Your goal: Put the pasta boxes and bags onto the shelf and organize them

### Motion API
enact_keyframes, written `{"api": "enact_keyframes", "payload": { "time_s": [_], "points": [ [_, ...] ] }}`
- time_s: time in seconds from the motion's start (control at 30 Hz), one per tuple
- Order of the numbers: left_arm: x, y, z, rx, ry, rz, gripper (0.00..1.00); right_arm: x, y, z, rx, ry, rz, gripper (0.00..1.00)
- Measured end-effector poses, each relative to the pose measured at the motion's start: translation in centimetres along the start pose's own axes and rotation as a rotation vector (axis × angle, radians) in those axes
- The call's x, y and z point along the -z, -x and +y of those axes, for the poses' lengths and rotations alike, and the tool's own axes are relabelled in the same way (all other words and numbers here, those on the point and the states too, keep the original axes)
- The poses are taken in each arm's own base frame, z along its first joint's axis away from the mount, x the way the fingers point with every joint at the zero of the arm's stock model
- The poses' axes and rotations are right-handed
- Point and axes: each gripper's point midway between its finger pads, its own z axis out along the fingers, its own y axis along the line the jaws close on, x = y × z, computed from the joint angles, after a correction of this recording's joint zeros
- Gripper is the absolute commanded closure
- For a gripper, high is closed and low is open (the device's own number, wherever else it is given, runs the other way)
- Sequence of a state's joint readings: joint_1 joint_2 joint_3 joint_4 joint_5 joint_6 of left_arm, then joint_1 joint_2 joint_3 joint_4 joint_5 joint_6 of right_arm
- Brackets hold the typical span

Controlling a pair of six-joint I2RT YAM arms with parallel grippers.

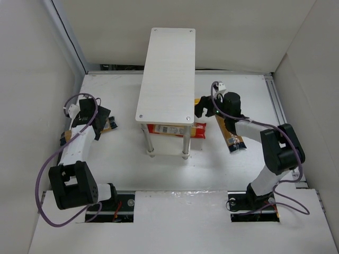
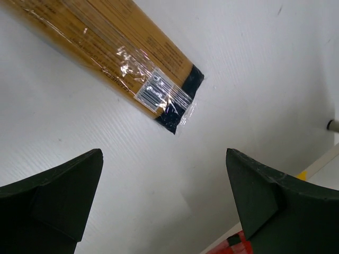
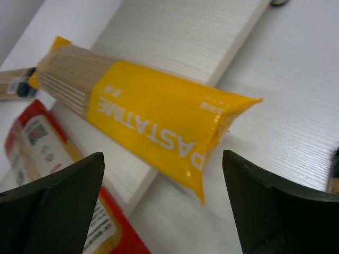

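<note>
The shelf (image 1: 167, 74) stands mid-table. A red pasta pack (image 1: 175, 129) lies on its lower board. My right gripper (image 1: 202, 109) hovers open at the shelf's right side. In the right wrist view, a yellow pasta bag (image 3: 153, 124) lies across the lower board (image 3: 180, 32), one end overhanging the edge, just beyond my open right gripper (image 3: 164, 196) and not touching it. The red pack (image 3: 42, 153) lies beside it. My left gripper (image 1: 103, 117) is open above the table at the left. A golden-brown pack (image 2: 111, 47) with a navy end lies ahead of the left gripper (image 2: 164, 196), untouched.
Another golden-brown pack (image 1: 230, 138) lies on the table under my right forearm. White walls close in the table on the left, back and right. A thin metal shelf leg (image 2: 332, 125) shows at the right edge of the left wrist view.
</note>
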State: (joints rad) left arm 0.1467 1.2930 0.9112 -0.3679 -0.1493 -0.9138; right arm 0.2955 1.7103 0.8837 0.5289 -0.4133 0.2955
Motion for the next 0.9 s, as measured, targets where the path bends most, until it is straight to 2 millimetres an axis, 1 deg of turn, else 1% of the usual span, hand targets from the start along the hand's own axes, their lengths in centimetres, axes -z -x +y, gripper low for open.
{"api": "enact_keyframes", "payload": {
  "time_s": [0.1, 0.17, 0.2, 0.27, 0.33, 0.4, 0.47, 0.53, 0.6, 0.7, 0.77, 0.83, 0.9],
  "points": [
    [-0.2, 0.8, 0.3, 0.075, 0.015, -0.017, 0.00, 0.9, 1.2, 1.7, 0.034, 0.045, -0.026, 0.00],
    [-0.6, 1.6, 0.9, 0.122, 0.033, -0.030, 0.00, 2.2, 1.9, 2.6, 0.051, 0.061, -0.049, 0.00],
    [-0.9, 2.0, 1.3, 0.147, 0.047, -0.034, 0.00, 2.7, 2.3, 2.7, 0.056, 0.062, -0.060, 0.00],
    [-2.0, 2.7, 2.5, 0.198, 0.088, -0.024, 0.00, 4.1, 3.0, 2.4, 0.064, 0.049, -0.088, 0.00],
    [-3.4, 3.0, 3.8, 0.236, 0.135, -0.007, 0.00, 5.7, 4.1, 1.5, 0.069, 0.018, -0.125, 0.00],
    [-4.7, 2.7, 4.9, 0.272, 0.174, 0.025, 0.00, 7.3, 5.4, 0.5, 0.076, -0.017, -0.165, 0.00],
    [-5.7, 2.2, 5.6, 0.309, 0.208, 0.052, 0.00, 8.6, 6.5, -0.3, 0.086, -0.047, -0.202, 0.00],
    [-6.4, 2.2, 5.4, 0.337, 0.222, 0.065, 0.00, 9.5, 7.6, -0.5, 0.101, -0.062, -0.232, 0.00],
    [-7.0, 2.9, 4.5, 0.371, 0.224, 0.065, 0.00, 10.0, 8.1, -0.7, 0.113, -0.070, -0.247, 0.00],
    [-8.3, 4.6, 2.4, 0.421, 0.206, 0.056, 0.00, 10.2, 8.1, -1.0, 0.117, -0.081, -0.246, 0.00],
    [-9.3, 5.4, 1.5, 0.454, 0.208, 0.057, 0.00, 10.4, 7.8, -1.5, 0.112, -0.094, -0.239, 0.00],
    [-10.2, 5.3, 1.4, 0.488, 0.237, 0.069, 0.00, 10.6, 7.6, -2.1, 0.107, -0.108, -0.235, 0.00],
    [-10.6, 5.0, 1.8, 0.517, 0.270, 0.080, 0.00, 10.7, 7.4, -2.6, 0.099, -0.121, -0.229, 0.00]
  ]
}}
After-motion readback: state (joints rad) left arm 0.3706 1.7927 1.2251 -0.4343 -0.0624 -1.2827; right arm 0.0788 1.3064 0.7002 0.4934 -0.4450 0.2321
